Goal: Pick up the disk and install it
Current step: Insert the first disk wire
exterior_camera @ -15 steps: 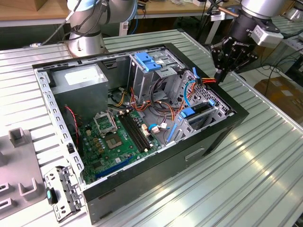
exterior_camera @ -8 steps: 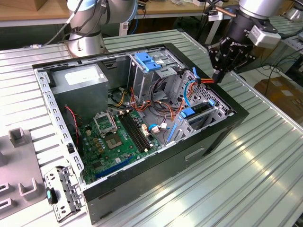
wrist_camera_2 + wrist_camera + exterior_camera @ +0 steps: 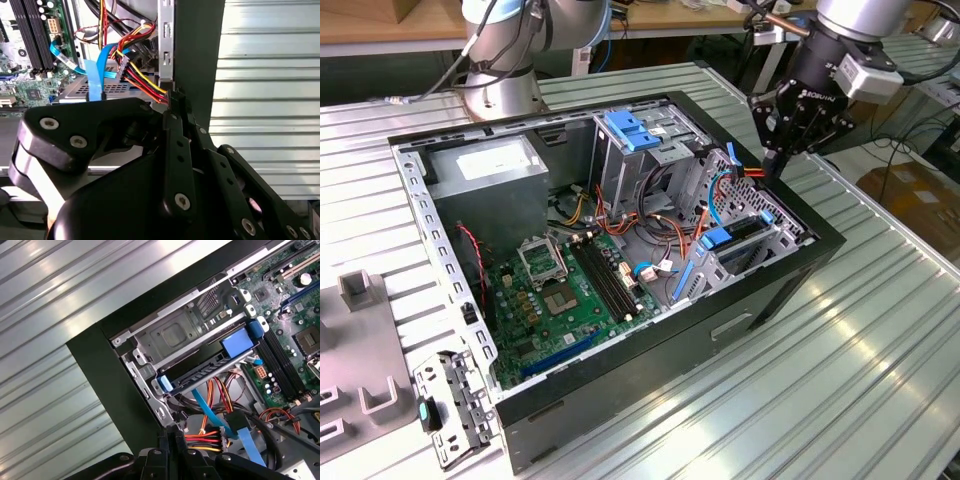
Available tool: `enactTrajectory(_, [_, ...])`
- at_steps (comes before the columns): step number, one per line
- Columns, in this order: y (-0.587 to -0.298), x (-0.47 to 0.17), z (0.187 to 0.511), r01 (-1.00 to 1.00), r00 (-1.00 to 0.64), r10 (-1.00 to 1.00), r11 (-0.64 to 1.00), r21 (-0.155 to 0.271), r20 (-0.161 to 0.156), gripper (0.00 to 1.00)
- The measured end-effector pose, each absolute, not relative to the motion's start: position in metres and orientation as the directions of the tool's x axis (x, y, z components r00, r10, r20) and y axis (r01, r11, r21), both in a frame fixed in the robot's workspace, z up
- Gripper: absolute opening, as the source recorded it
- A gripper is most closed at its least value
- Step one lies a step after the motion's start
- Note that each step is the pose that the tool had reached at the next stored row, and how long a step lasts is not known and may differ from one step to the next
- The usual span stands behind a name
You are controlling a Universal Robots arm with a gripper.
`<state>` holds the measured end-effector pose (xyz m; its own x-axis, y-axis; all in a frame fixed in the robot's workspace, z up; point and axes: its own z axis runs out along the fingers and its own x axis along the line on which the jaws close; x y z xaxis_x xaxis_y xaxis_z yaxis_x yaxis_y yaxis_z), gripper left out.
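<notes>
In the exterior view, saw an open computer case (image 3: 650, 385) lying on a ribbed metal table (image 3: 880, 330), its motherboard (image 3: 570, 290) facing up. Found the gripper (image 3: 772, 170) at the case's edge towards the exterior view's right, tips down beside red and orange cables (image 3: 748, 172). Judged its fingers drawn almost together, with some of those cables between them. Spotted the disk (image 3: 735, 235) further along that same side, seated in a metal bay just inside the case wall, a blue tab (image 3: 716, 238) at its end. Noted a grey power supply (image 3: 485, 170) in the opposite corner and a tall drive cage (image 3: 620, 165) beside it.

In the second wrist view, saw the black fingers (image 3: 180, 130) almost closed, clasping some wires. Placed the gripper (image 3: 175, 95) with its tips touching a bundle of red, yellow and black wires (image 3: 137, 75) next to the case wall, a flat blue cable (image 3: 95, 75) just beyond.

In the first wrist view, found the disk (image 3: 200, 365) lying level in its bay against the case wall, blue rail ends at both sides and the blue tab (image 3: 237, 342) on top. Saw the gripper (image 3: 170, 432) near but apart from it, the wires (image 3: 207, 437) and blue cable (image 3: 205, 407) lying between.
</notes>
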<state>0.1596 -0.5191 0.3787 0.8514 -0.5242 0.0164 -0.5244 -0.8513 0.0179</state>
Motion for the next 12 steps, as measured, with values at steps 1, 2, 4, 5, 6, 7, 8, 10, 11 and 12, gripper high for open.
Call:
enactTrajectory(1, [-0.5192,0.1594,0.3787,-0.530,0.848,-0.530,-0.848,0.018,0.016,0.16])
enactTrajectory(2, [-0.5191,0.1593,0.3786,-0.547,0.837,-0.546,-0.837,0.018,0.016,0.16])
enactTrajectory(4, [-0.5191,0.1592,0.3786,-0.569,0.822,-0.569,-0.822,0.018,0.017,0.16])
enactTrajectory(5, [-0.5191,0.1591,0.3786,-0.578,0.816,-0.577,-0.816,0.018,0.017,0.16])
enactTrajectory(6, [-0.5191,0.1591,0.3786,-0.590,0.808,-0.589,-0.807,0.018,0.016,0.16])
enactTrajectory(7, [-0.5191,0.1590,0.3785,-0.599,0.801,-0.598,-0.801,0.018,0.016,0.16])
enactTrajectory(8, [-0.5191,0.1590,0.3785,-0.612,0.791,-0.612,-0.791,0.018,0.017,0.16])
enactTrajectory(10, [-0.5190,0.1589,0.3784,-0.628,0.778,-0.628,-0.778,0.018,0.017,0.16])
enactTrajectory(11, [-0.5191,0.1588,0.3782,-0.639,0.770,-0.638,-0.769,0.018,0.016,0.16])
enactTrajectory(12, [-0.5191,0.1588,0.3780,-0.648,0.761,-0.648,-0.761,0.018,0.017,0.16])
